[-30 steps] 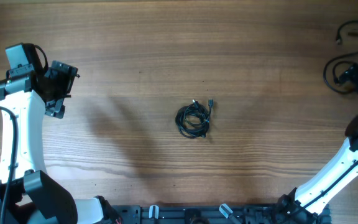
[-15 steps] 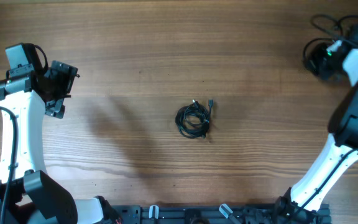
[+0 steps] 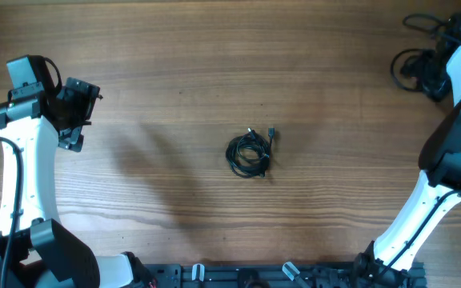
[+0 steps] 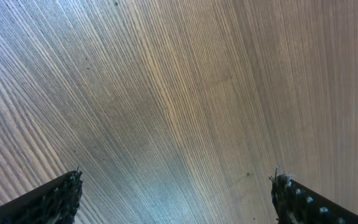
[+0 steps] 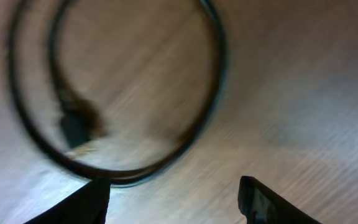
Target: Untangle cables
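A small knot of thin black cables lies at the middle of the wooden table, a plug end sticking out at its upper right. A separate loose black cable loop lies at the far right top corner; in the right wrist view it shows as a blurred round loop with a plug end. My right gripper is open and empty, hovering just over that loop. My left gripper is open and empty over bare wood at the far left.
The table's back edge lies next to the loose loop. The arm bases and a black rail run along the front edge. The right arm stretches along the right side.
The right arm swung from the right edge toward the far right corner and now sits over the loose loop. The left arm and the knot have not moved.
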